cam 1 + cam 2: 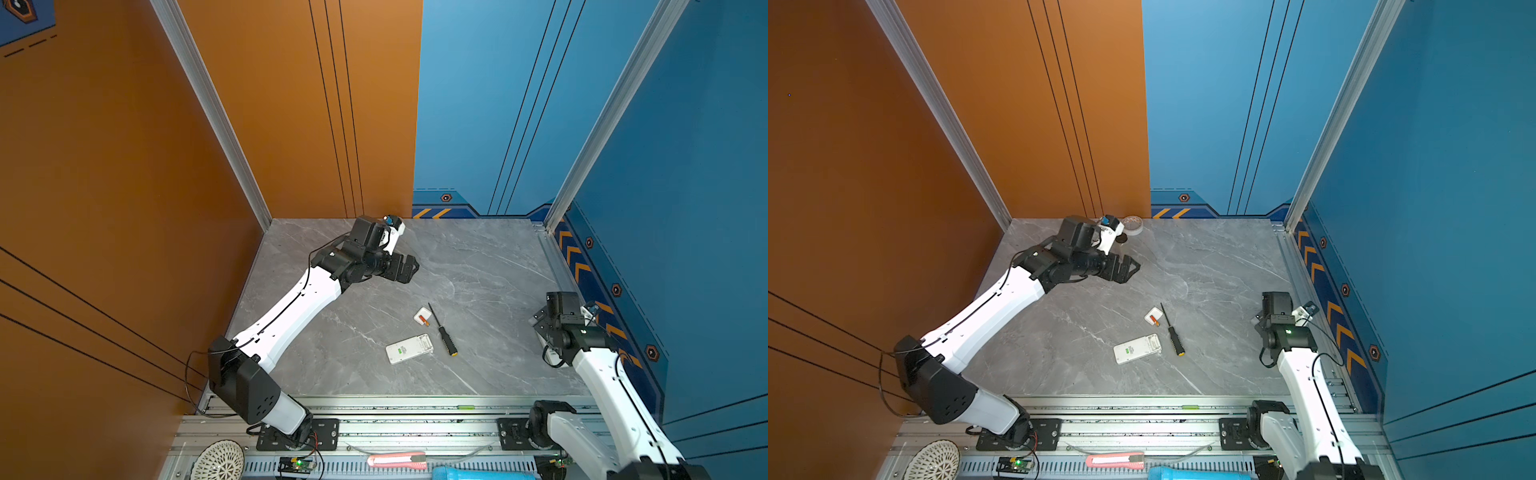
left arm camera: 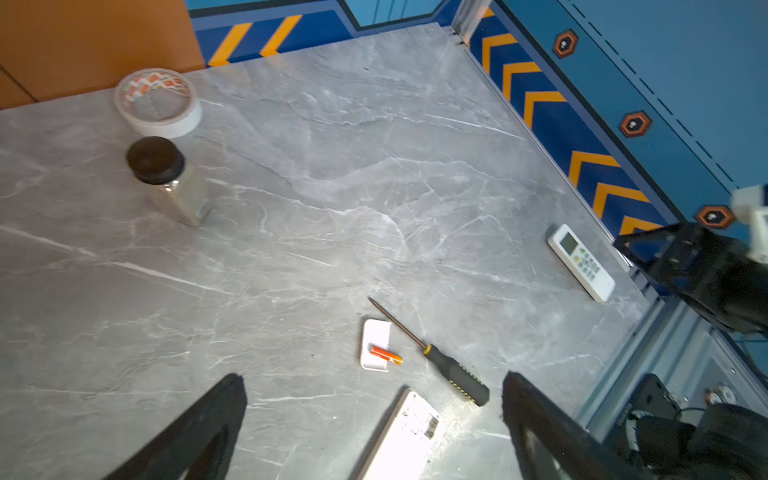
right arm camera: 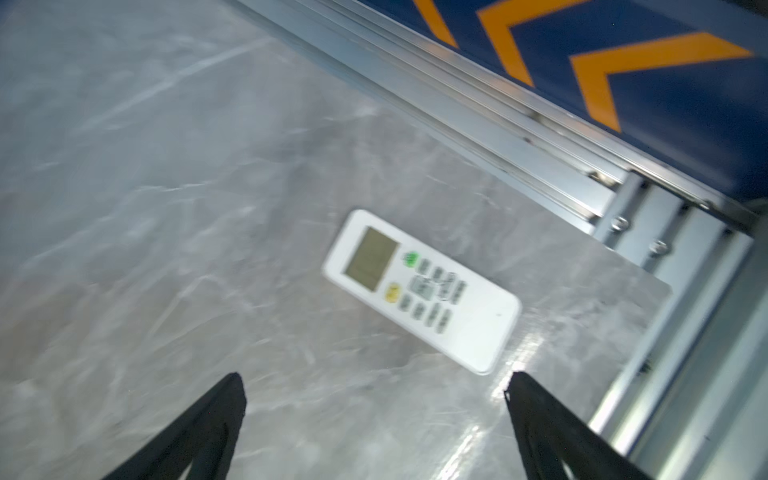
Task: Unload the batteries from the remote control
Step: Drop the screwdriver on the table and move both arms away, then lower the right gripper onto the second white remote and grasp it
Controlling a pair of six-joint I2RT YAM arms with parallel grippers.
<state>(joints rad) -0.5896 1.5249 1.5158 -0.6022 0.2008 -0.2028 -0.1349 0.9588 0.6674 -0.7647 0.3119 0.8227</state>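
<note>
The remote control [image 1: 409, 349] [image 2: 409, 432] lies back-up at mid-table with its battery bay uncovered; glare washes out the bay. Its white cover [image 2: 376, 345] lies just behind it, and an orange-red battery [image 2: 386, 355] [image 1: 424, 319] rests across the cover's edge. My left gripper [image 2: 372, 377] [image 1: 405, 268] hovers open well behind them, nothing between its fingers. My right gripper [image 3: 374, 376] is open and empty at the table's right edge, above bare tabletop beside a second, face-up white remote [image 3: 422, 291] [image 2: 580, 262].
A screwdriver [image 1: 442, 330] [image 2: 449, 370] with a black-and-yellow handle lies right of the cover. A tape roll [image 2: 158, 102] and a black-lidded jar [image 2: 170, 183] stand at the back left. A metal rail [image 3: 498, 124] borders the table's right side.
</note>
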